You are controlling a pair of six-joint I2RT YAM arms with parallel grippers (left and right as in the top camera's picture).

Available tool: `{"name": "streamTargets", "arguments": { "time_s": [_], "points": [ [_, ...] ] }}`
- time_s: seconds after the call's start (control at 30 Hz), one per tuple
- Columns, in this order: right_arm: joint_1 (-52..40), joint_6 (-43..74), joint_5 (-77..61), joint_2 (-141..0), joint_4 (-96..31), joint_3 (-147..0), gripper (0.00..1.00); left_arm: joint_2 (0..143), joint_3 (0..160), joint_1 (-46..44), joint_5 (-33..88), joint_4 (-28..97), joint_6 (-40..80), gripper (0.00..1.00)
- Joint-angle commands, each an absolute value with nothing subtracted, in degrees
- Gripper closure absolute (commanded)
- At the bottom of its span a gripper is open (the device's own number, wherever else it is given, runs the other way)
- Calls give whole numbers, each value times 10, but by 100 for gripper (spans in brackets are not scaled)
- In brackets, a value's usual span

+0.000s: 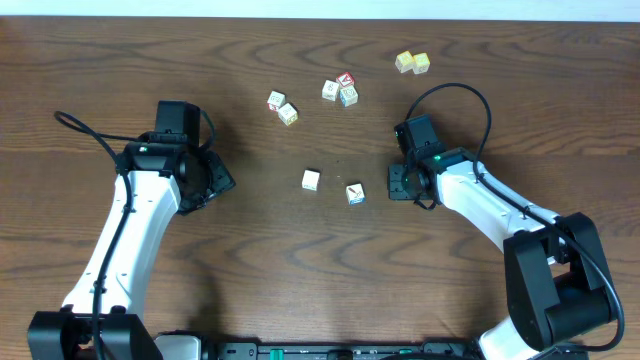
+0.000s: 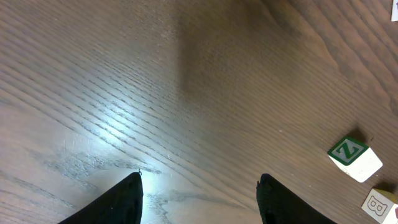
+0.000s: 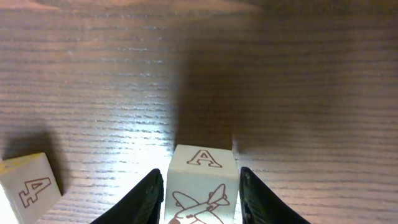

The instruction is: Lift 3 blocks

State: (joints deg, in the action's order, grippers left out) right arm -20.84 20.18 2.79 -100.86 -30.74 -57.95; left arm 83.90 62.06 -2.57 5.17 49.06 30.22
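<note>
Closest, the airplane-printed A block (image 3: 202, 184) stands on the glossy wood-grain table (image 3: 280, 74) between the right gripper (image 3: 200, 179)'s fingers; pinched or not, unclear. Another A block (image 3: 28, 188) lies nearby. The left gripper (image 2: 199, 183) is spread over bare wood.

The overhead camera looks straight down from high above, taking in the whole table (image 1: 320, 290), both my arms and every block. My left wrist camera sits behind my left claw (image 2: 200, 190), facing forward and down along it, close to the wood, with a green-Z block (image 2: 353, 158) at its right edge. My right wrist camera hangs closer still behind my right claw (image 3: 200, 180), an A block (image 3: 203, 158) filling its lower middle and another A block (image 3: 28, 186) at the lower left. Each wrist view shares only its own small patch of tabletop with the overhead.
</note>
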Motion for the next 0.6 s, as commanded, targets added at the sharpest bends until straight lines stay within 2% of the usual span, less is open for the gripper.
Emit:
{"name": "streamTargets", "arguments": {
  "time_s": [0.0, 0.1, 0.33, 0.4, 0.43, 0.47, 0.57],
  "points": [
    [-204, 192, 27, -1011, -313, -584, 64, 839, 627, -23, 42, 493, 305, 40],
    [-204, 191, 27, -1011, -310, -584, 69, 838, 627, -23, 42, 493, 305, 41],
    [-203, 166, 27, -1011, -303, -584, 68, 839, 627, -23, 42, 493, 305, 40],
    [-203, 167, 27, -1011, -303, -584, 63, 839, 627, -23, 42, 493, 305, 40],
    [-203, 167, 27, -1011, -304, -584, 57, 839, 627, -23, 42, 493, 305, 40],
    [-203, 172, 27, -1011, -306, -584, 47, 839, 627, -23, 42, 493, 305, 40],
    [-203, 185, 27, -1011, -311, -585, 40, 839, 627, -23, 42, 493, 305, 40]
  ]
}}
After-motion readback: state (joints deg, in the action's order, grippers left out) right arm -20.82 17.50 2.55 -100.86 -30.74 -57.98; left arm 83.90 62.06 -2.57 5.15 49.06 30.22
